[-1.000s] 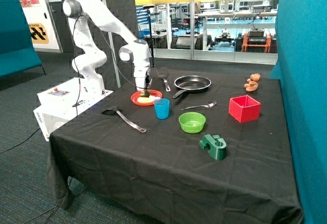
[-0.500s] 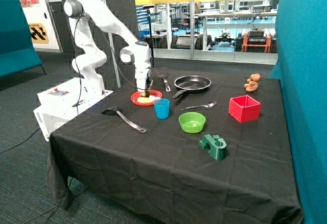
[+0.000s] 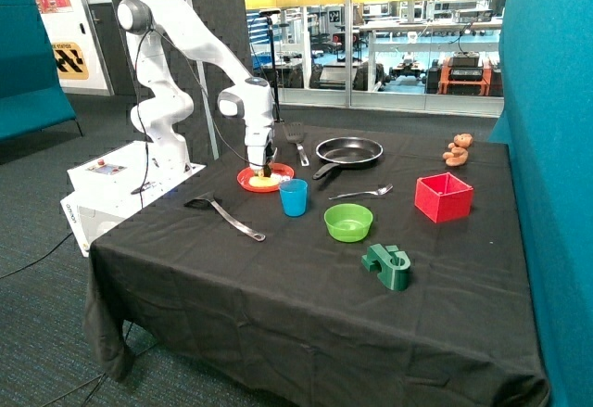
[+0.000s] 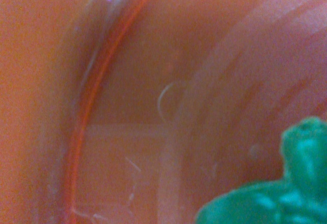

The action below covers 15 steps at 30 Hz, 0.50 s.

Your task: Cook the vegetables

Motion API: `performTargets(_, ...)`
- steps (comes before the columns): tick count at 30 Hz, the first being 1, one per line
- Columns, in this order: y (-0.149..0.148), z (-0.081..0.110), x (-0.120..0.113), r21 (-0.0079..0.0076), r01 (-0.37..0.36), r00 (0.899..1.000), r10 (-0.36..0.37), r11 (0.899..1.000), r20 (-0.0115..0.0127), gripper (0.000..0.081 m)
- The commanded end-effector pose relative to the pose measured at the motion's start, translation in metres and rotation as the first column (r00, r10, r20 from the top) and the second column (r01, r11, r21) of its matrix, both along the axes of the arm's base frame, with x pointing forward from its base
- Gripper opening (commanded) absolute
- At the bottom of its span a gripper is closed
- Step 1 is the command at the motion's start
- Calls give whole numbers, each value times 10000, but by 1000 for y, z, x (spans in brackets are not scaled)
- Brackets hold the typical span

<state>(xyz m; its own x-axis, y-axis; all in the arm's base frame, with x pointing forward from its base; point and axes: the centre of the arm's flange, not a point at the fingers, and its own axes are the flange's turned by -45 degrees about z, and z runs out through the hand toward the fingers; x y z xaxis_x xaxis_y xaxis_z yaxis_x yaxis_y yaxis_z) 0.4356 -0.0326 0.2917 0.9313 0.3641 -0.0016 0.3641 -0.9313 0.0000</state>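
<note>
A red plate [image 3: 276,183] lies on the black table between the robot base and the blue cup [image 3: 294,197]. My gripper [image 3: 258,166] is lowered right onto the plate. The pale yellow vegetable [image 3: 266,182] shows on the plate just below the gripper. The dark green lumpy vegetable [image 4: 278,196] fills a corner of the wrist view, lying on the plate's red surface [image 4: 153,81] very close to the camera. In the outside view the green piece is hidden by the gripper. A black frying pan [image 3: 349,151] sits beyond the plate and holds nothing.
A spatula [image 3: 296,138] lies beside the pan, a fork [image 3: 361,191] in front of it, a ladle [image 3: 222,212] near the table edge. A green bowl [image 3: 348,222], red box [image 3: 443,197], green block [image 3: 386,266] and brown teddy [image 3: 456,149] stand further along.
The gripper is still low over the red plate, and the dark green piece is now covered by it in the outside view.
</note>
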Motion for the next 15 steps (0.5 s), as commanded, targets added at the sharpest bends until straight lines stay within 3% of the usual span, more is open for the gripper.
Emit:
performTargets(1, 1, 1, 1, 6, 110, 9999, -110, 9999, 15, 149)
performTargets(2, 2, 1, 1, 6, 84, 10000, -84, 10000, 15, 75)
performTargets(4, 3, 2, 1, 6, 78, 10000, -78, 10000, 15, 19)
performTargets(15, 3, 6, 1, 6, 12, 10000, -12, 10000, 15, 0)
